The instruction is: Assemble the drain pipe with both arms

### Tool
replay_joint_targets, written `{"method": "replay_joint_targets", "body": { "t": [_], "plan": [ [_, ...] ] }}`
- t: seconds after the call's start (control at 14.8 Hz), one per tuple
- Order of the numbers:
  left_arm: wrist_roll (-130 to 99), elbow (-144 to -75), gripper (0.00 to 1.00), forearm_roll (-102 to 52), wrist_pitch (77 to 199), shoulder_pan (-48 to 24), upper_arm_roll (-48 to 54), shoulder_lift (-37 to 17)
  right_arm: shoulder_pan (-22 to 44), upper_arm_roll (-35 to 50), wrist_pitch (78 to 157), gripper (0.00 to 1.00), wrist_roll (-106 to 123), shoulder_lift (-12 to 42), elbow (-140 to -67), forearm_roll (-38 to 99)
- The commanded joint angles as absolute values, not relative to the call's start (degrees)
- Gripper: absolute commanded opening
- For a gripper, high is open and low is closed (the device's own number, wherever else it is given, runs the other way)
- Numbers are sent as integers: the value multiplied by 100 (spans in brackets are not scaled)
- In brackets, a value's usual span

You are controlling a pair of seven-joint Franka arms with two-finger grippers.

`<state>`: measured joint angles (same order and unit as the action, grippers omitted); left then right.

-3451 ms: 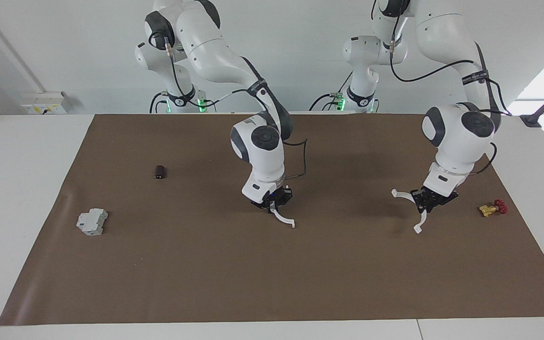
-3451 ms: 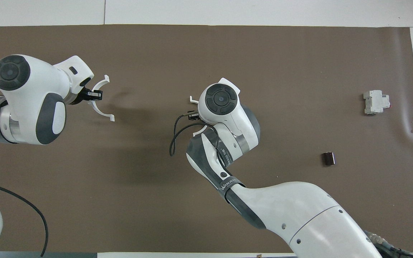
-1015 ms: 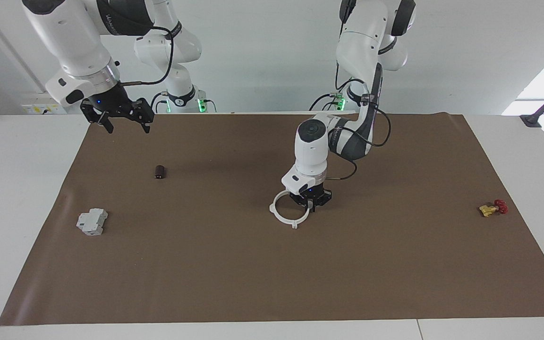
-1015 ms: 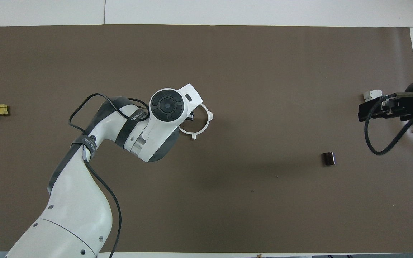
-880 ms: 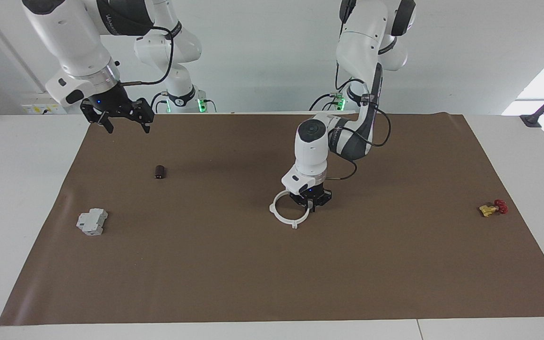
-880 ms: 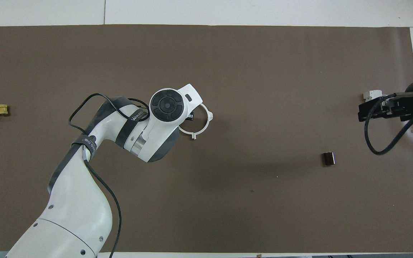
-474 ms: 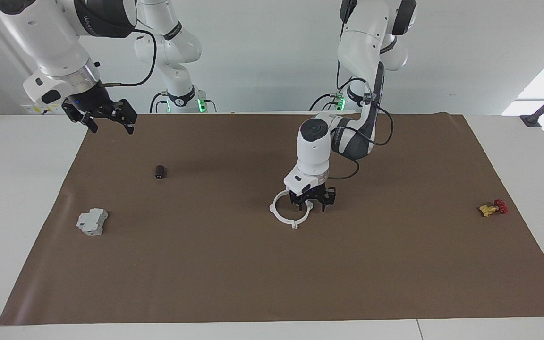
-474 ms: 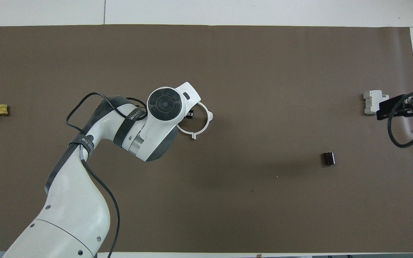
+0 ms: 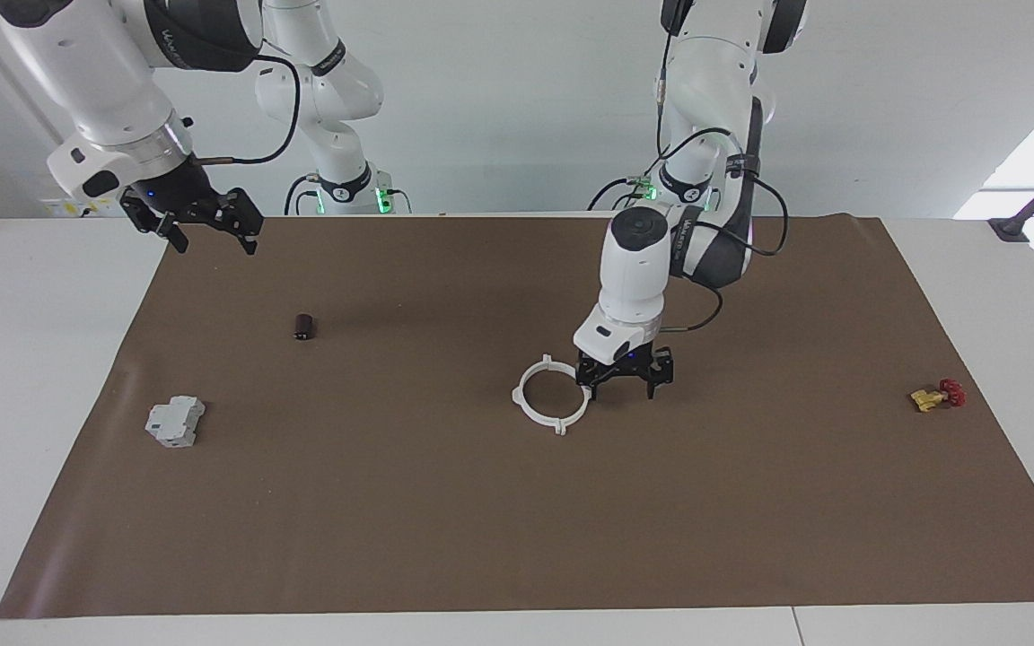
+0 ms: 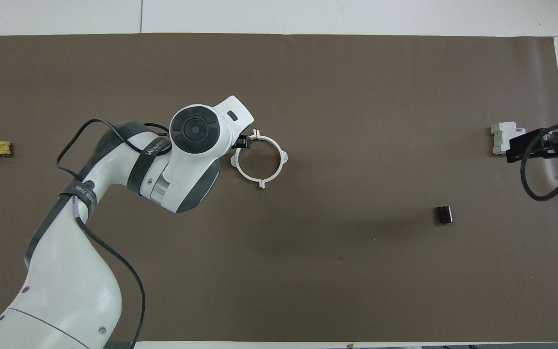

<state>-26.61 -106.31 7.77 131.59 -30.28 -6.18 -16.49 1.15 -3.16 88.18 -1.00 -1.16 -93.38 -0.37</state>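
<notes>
I see the thin white plastic drain pipe ring [image 9: 551,396] [image 10: 259,157], closed, flat mid-desk on the brown mat [image 9: 517,538]; round, no long axis. Left gripper [image 9: 625,386] sits low beside it, jaws spread wide, holding nothing. Right gripper [image 9: 205,226] waits raised over its end's mat corner, jaws spread, holding nothing.

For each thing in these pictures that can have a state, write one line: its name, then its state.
drain pipe: both halves joined into a closed ring, flat on the mat, free of both grippers.
left gripper: open, low beside the ring.
right gripper: open, raised over the mat's edge at the right arm's end.
grey block: lying on the mat.
valve: lying on the mat.
</notes>
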Motion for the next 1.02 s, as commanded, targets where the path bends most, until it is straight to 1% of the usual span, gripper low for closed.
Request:
{"method": "replay_joint_targets", "body": {
  "t": [0.0, 0.27, 0.47, 0.68, 0.95],
  "plan": [
    [-2514, -10986, 100, 853, 12851, -2656, -589, -1135, 53, -281, 8860, 100, 131, -246, -9431, -1],
    [-1620, -10925, 100, 713, 12104, -2006, -589, -757, 105, -281, 8868, 100, 202, -273, -9370, -88],
    [-706, -10846, 100, 195, 11595, -1364, -606, -353, 97, -281, 8912, 100, 237, -246, -9317, -97],
    [-335, -10495, 100, 132, 10962, -968, -650, -229, 62, -272, 8886, 100, 228, -211, -9237, -97],
    [368, -9775, 100, -44, 10145, -476, -668, -281, 44, -281, 8903, 100, 229, -220, -9229, -35]
  ]
}}
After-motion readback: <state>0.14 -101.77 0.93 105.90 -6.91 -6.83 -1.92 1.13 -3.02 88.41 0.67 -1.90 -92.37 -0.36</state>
